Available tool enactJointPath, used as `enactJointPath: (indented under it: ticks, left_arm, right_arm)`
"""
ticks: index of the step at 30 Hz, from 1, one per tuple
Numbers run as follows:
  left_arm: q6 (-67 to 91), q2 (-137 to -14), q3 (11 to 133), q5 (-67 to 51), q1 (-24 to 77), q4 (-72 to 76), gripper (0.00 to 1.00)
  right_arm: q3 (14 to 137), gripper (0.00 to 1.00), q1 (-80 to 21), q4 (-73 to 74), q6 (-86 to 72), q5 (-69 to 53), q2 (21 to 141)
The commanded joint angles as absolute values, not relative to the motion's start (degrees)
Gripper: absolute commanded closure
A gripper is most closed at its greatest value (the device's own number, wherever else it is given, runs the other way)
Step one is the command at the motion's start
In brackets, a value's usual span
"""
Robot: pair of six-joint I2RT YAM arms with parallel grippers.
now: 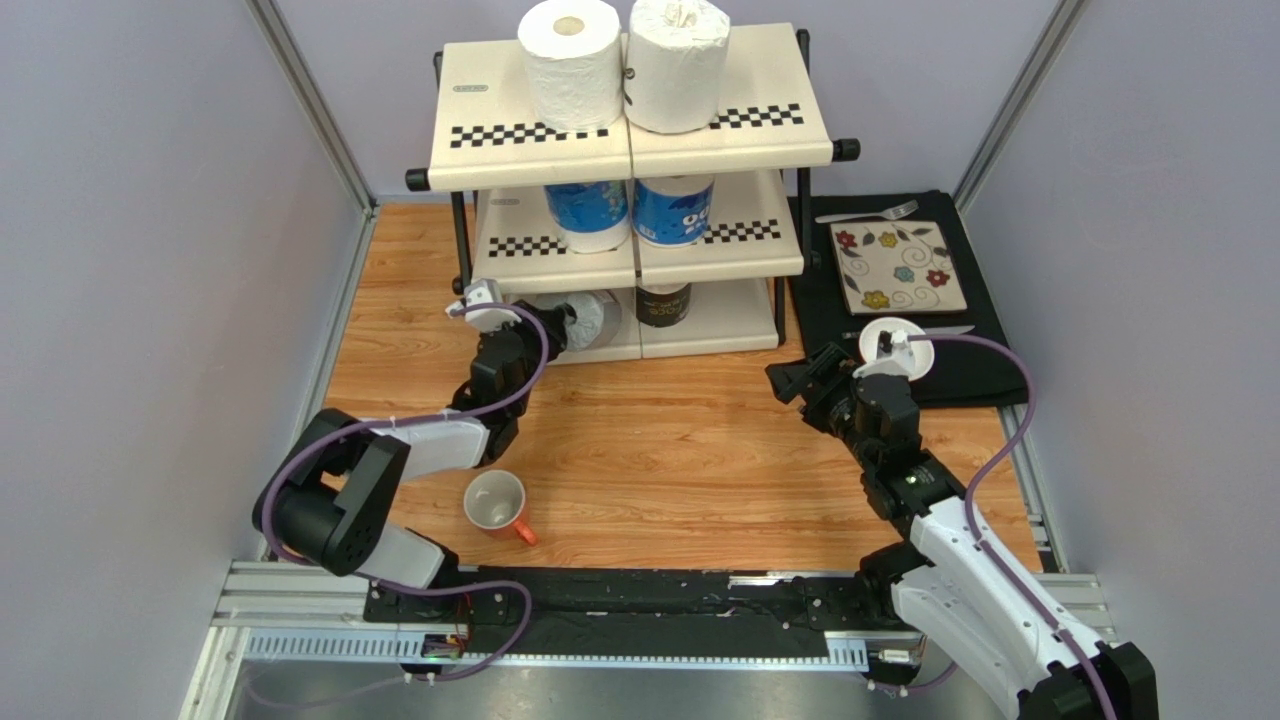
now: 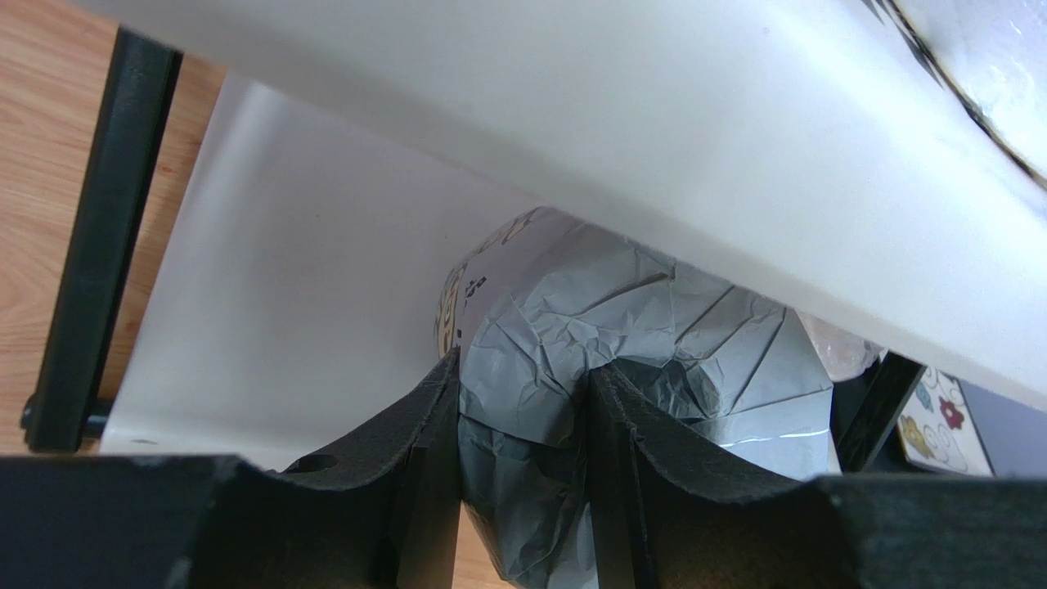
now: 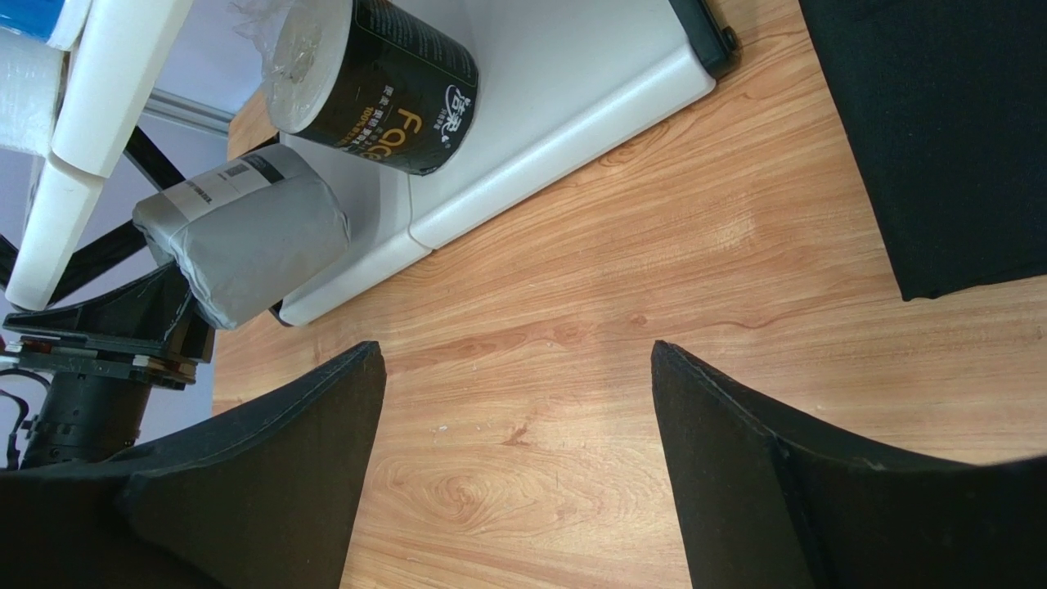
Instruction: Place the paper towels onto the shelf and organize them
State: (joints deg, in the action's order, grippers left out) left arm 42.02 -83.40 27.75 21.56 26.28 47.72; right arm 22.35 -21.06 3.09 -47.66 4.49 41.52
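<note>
**Status: grey roll gripped at the bottom tier, left side**

The left gripper (image 1: 562, 324) reaches under the middle tier of the shelf (image 1: 766, 135). Its jaws are pinching the crumpled wrapper of the grey paper towel roll (image 1: 598, 318). In the left wrist view, both fingers (image 2: 424, 423) press into the grey wrapper (image 2: 639, 331).

The grey roll sits at the left front of the bottom tier, partly over the panel's front edge. It is just beside the dark-wrapped roll (image 1: 663, 305), which stands upright on the same tier. Whether the grey roll rests fully on the panel cannot be told.

Other tiers:
- Middle: two blue-printed rolls (image 1: 588, 213) side by side.
- Top: two plain white rolls (image 1: 571, 63) side by side, touching.

The right gripper (image 1: 792, 375) hovers above the wooden tabletop (image 1: 676, 435), in front of the shelf's right end. Its jaws are spread and hold nothing.

A white mug with an orange handle (image 1: 496, 503) stands near the left arm. The black mat (image 1: 812, 300) with the floral tile (image 1: 897, 267) lies to the right of the shelf.
</note>
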Motion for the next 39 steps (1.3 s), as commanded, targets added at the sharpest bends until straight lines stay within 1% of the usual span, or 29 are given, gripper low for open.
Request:
enactJointPath:
  ticks: [1,7,12,19,23,25,26,29,34,39]
  left_arm:
    - [45.3,-85.2,31.6,22.2,26.5,55.6,0.62]
    - [45.4,-87.4,33.2,22.9,26.5,55.7,0.62]
    - [45.4,-89.1,34.5,22.5,26.6,55.6,0.59]
    - [44.5,-91.0,35.0,22.7,27.4,55.9,0.52]
    - [44.5,-91.6,34.5,22.7,27.7,55.9,0.41]
    - [44.6,-91.7,34.5,22.6,27.8,55.9,0.37]
    - [44.4,-91.8,34.5,22.6,27.8,56.1,0.33]
    - [44.4,-91.9,34.6,22.3,27.8,56.1,0.26]
    - [44.2,-91.1,34.1,21.4,27.8,56.6,0.19]
    - [44.0,-88.0,31.8,20.5,27.8,58.4,0.18]
  right_arm:
    - [24.4,0.17,-20.7,2.5,-47.1,4.9,40.9]
    - [24.4,0.17,-20.7,2.6,-47.0,5.1,40.9]
    - [24.4,0.16,-20.7,2.6,-46.9,5.3,41.0]
    - [24.3,0.16,-20.7,3.0,-46.8,5.5,40.7]
    - [24.3,0.16,-20.7,3.2,-46.8,5.5,40.6]
    - [24.3,0.16,-20.7,3.3,-46.8,5.5,40.5]
    - [24.3,0.16,-20.7,3.3,-46.8,5.5,40.4]
    - [24.3,0.16,-20.7,3.3,-46.8,5.5,40.4]
    - [24.2,0.16,-20.7,3.3,-47.0,5.4,40.3]
    - [24.1,0.16,-20.7,3.3,-47.2,4.9,40.3]
